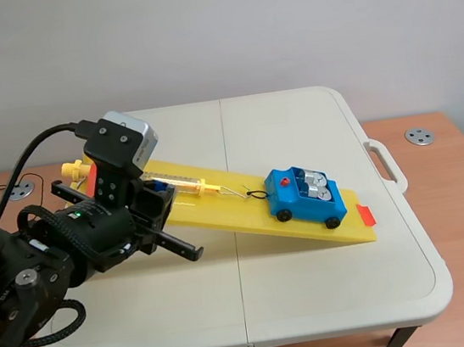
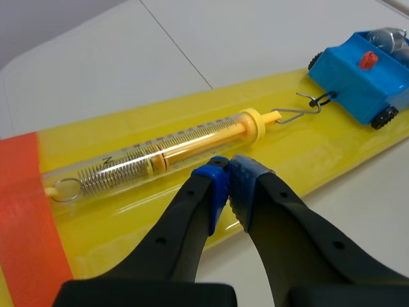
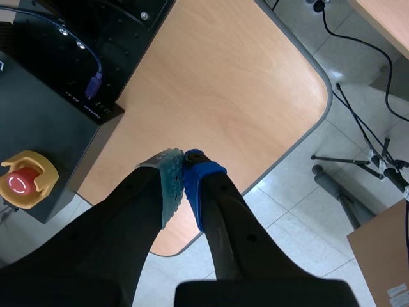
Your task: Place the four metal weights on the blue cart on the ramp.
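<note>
On the white bench (image 1: 315,282), a yellow ramp (image 1: 246,219) runs from its raised end at the far left down to its low end at the near right, where an orange-red strip (image 1: 366,216) marks the edge. The blue cart (image 1: 306,195) sits on the lower right part of the ramp, wheels on the yellow surface, with a small red knob (image 1: 285,181) on its top. The silver metal weights (image 1: 319,186) stand packed together in the cart's open bed; their exact number cannot be told. A wire hook (image 2: 307,109) links the left end of the cart to a spring scale (image 2: 166,150), a clear tube with a yellow core and a metal coil, which lies along the ramp toward its high end.

The left tool (image 2: 228,169) is closed on nothing, its blue pads pressed together. It hangs at the near edge of the ramp, just beside the middle of the spring scale and well to the left of the cart; whether it touches the ramp cannot be told.

The right tool (image 3: 183,160) is outside the scene view. Its two pads also meet with nothing between them, above the rounded corner of a wooden tabletop (image 3: 243,89), near a black box with a red stop button (image 3: 22,179).
</note>
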{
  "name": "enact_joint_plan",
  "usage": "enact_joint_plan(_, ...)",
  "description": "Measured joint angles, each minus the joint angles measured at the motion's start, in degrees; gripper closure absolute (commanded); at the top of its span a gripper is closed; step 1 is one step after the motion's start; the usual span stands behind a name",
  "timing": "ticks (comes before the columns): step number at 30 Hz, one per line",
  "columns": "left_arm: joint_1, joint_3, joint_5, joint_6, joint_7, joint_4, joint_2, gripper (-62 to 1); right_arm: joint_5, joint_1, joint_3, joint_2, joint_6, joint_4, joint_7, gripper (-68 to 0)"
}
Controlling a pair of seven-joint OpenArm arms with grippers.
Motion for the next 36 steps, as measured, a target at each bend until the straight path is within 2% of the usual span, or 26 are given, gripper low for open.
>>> enact_joint_plan(27, 0.0, 0.0, -0.1, 0.6, 0.0, 0.0, 0.0, -2.5, -0.2, 0.5, 0.0, 0.0, 0.0, 0.0, 0.3, -0.6)
enact_joint_plan(32, 0.2, 0.0, -2.4, 0.6, 1.8, 0.8, 0.0, -2.6, -0.3, 1.9, 0.0, 0.0, 0.0, 0.0, 0.3, -0.6)
enact_joint_plan(36, 2.4, 0.0, -4.3, 0.6, 4.1, 4.8, -0.5, -2.8, -0.3, 5.2, 0.0, 0.0, 0.0, 0.0, 1.4, -0.6)
